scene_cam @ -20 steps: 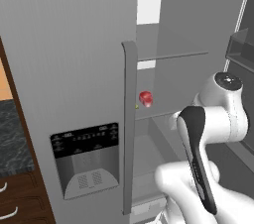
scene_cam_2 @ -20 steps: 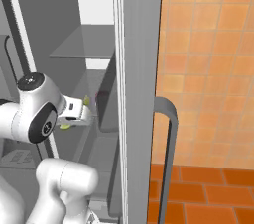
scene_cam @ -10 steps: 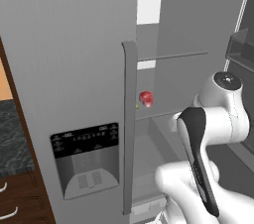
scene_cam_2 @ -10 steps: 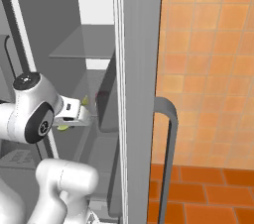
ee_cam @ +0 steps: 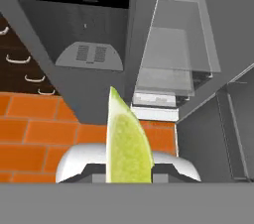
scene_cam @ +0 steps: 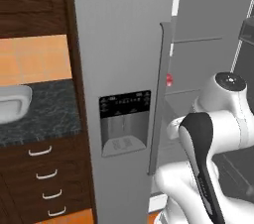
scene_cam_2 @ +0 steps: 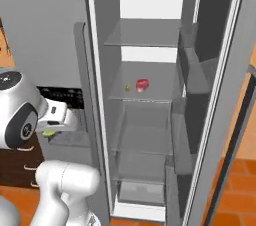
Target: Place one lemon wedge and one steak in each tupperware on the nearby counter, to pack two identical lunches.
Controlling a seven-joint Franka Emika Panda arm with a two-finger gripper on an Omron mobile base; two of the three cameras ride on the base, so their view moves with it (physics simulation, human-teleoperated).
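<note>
My gripper [scene_cam_2: 52, 129] hangs outside the fridge, left of its open compartment, shut on a yellow-green lemon wedge [scene_cam_2: 48, 133]. In the hand view that lemon wedge [ee_cam: 127, 143] stands upright between the jaws, over the orange floor. A red steak [scene_cam_2: 142, 85] and another small lemon wedge [scene_cam_2: 128, 87] lie on a middle fridge shelf. The steak [scene_cam: 169, 80] peeks past the door edge in the left base view. A pale rounded tupperware [scene_cam: 11, 101] sits on the black marbled counter [scene_cam: 44, 114] at far left.
The grey fridge door with its dispenser [scene_cam: 124, 119] and tall handle [scene_cam: 158, 99] stands between my arm and the counter. Dark wood drawers [scene_cam: 42, 178] sit under the worktop. The fridge's right door [scene_cam_2: 220, 95] is swung open. Orange floor tiles [ee_cam: 30, 139] lie below.
Both base views have shifted, so the base has moved: the counter and tub now show at left, the fridge interior faces the right camera. The wedge stays gripped.
</note>
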